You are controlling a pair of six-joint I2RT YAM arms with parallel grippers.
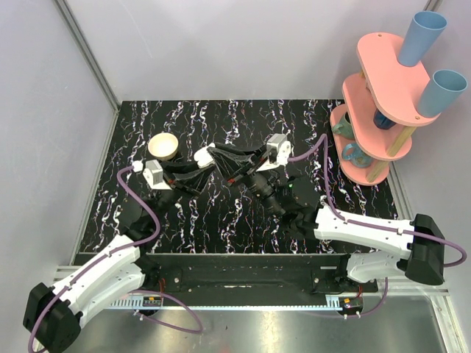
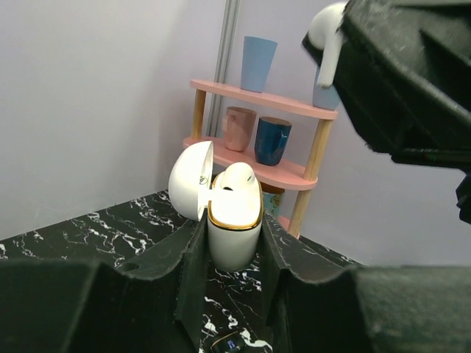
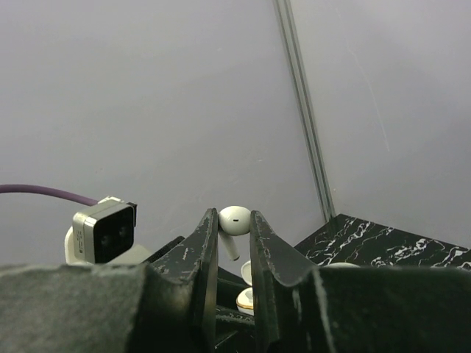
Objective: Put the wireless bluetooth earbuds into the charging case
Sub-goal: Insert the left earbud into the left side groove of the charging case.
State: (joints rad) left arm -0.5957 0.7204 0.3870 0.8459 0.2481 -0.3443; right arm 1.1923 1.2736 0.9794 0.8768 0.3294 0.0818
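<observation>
Left gripper is clamped narrow on the charging case, a finger pressed to each side, and the case stands upright with its lid swung open to the left in the left wrist view. One earbud already sits in the case, its rounded head poking above the gold rim. On the other side, the right gripper pinches the second earbud at its fingertips, jaws almost closed on it, stem pointing down. In the right wrist view that earbud hangs above the open case and clear of it, with a sliver of gold rim showing below between the fingers. In the left wrist view it sits up at top right, higher than the case and off to one side. From above, the two grippers meet tip to tip over the bench, left of its middle and nearer the far edge; whether the case's base touches the bench I cannot tell. A cream round vessel stands toward the far left corner, and a pink shelf with blue cups stands beyond the far right corner
</observation>
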